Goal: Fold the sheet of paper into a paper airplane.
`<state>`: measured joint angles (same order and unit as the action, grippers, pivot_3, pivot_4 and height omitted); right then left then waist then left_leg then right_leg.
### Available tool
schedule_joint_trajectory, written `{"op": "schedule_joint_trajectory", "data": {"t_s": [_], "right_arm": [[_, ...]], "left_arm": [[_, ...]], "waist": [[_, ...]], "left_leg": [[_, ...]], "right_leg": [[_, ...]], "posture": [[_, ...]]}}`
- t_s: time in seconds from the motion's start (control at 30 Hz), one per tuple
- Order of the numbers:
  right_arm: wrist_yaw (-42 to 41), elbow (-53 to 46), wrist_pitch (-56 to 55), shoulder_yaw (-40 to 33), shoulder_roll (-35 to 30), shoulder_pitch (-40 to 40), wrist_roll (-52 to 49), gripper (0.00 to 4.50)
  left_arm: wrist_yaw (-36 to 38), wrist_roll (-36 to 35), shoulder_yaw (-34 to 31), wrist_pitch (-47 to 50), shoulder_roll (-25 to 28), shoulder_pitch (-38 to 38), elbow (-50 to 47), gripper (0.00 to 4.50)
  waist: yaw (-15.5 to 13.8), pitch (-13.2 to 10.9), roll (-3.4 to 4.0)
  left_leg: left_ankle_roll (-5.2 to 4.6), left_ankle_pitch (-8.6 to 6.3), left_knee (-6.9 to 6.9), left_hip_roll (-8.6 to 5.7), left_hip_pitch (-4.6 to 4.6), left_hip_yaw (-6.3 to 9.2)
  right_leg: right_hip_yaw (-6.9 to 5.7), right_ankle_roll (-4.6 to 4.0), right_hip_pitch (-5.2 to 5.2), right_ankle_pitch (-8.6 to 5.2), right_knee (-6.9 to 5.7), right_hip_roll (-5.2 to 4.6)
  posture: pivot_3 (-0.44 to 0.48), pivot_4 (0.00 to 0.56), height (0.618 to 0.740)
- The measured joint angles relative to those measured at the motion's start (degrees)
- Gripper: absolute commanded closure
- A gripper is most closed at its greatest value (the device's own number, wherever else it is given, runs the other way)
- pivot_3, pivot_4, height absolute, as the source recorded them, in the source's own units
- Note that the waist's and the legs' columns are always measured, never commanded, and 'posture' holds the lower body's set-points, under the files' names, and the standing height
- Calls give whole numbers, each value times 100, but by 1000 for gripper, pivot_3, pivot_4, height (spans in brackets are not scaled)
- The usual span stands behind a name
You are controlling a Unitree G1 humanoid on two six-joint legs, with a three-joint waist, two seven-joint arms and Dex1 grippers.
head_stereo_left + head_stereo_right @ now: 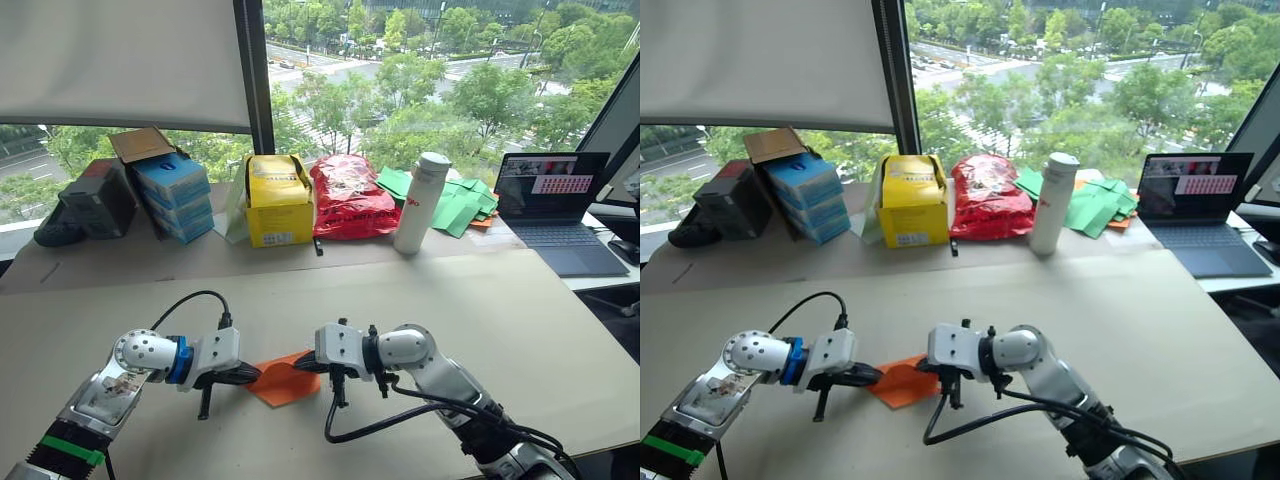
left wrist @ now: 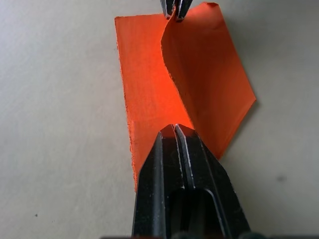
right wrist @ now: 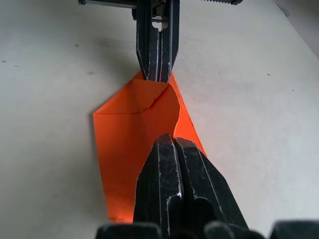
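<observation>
Lay on the counter (image 1: 480, 300) between both arms: paper (image 1: 283, 383), partly folded. Pinched at opposite ends by left gripper (image 2: 175, 130) and right gripper (image 3: 173, 140), both clamped shut, likely to steady the crease.

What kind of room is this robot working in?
Probably an upper-floor office or lab: an open grey laptop on a side desk, a large window overlooking treetops and a road, and cardboard supply boxes along the beige table.
</observation>
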<state>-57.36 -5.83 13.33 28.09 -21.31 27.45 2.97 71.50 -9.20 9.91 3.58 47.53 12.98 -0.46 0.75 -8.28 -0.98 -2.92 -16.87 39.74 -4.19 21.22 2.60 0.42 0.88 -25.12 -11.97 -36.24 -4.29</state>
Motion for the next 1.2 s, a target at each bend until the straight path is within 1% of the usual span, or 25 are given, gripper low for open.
{"op": "schedule_joint_trajectory", "data": {"t_s": [0.27, 0.5, 0.7, 0.77, 0.83, 0.9, 1.0, 1.07, 1.2], "right_arm": [[46, 673, 181, 103, 124, 373, 100, 4485], [236, 1115, 207, 302, 338, 580, 312, 4485], [288, 1161, 206, 336, 376, 583, 411, 4485], [290, 1158, 206, 340, 394, 583, 445, 4485], [293, 1157, 206, 345, 409, 584, 475, 4485], [309, 1160, 206, 356, 426, 584, 481, 4485], [327, 1161, 207, 362, 434, 584, 486, 4485], [340, 1158, 210, 361, 435, 584, 494, 4485], [357, 1109, 279, 369, 447, 582, 504, 4485]], "left_arm": [[-4, -2, -15, -472, -7, 43, 352, 4500], [-42, -2, -108, -616, 3, -1, 476, 4500], [-89, -132, -344, -163, 85, 28, 209, 4500], [-55, -284, -433, 70, 145, 35, -30, 4500], [30, -624, -506, 461, 157, 24, -344, 4500], [62, -695, -506, 556, 148, -49, -424, 4500], [21, -623, -395, 494, -3, -239, -284, 4500], [-46, -433, -240, 366, -107, -254, -84, 4500], [-205, -141, -140, -179, -240, -204, 241, 4500]], "waist": [[-8, 1, 2], [4, 6, 9], [9, 6, 9], [11, 6, 9], [13, 6, 9], [21, 6, 10], [25, 7, 10], [17, 7, 10], [9, 11, 16]], "left_leg": [[0, 0, 0, -1, -2, 1], [1, 1, -2, -1, -15, 0], [5, 3, 1, -1, -15, -1], [6, 4, 1, -1, -16, 0], [6, 4, 0, -1, -17, 1], [6, 4, -1, -1, -22, -1], [9, 6, -3, 0, -24, -1], [12, 7, -2, 0, -24, 1], [14, 8, -7, 0, -49, 1]], "right_leg": [[-1, 0, 1, 0, 0, -2], [0, -1, 3, 1, -5, 0], [0, -3, -1, 2, -37, 0], [1, -3, -2, 1, -42, 0], [1, -2, -1, 1, -44, 1], [2, -2, -1, 1, -44, 1], [0, -3, -1, 1, -45, 2], [0, -3, 1, 1, -45, 2], [2, -5, 11, 0, -43, -2]], "posture": [[0, 150, 740], [0, 150, 740], [0, 150, 740], [0, 150, 740], [0, 150, 740], [0, 150, 740], [0, 150, 740], [0, 150, 740], [0, 150, 740]]}}
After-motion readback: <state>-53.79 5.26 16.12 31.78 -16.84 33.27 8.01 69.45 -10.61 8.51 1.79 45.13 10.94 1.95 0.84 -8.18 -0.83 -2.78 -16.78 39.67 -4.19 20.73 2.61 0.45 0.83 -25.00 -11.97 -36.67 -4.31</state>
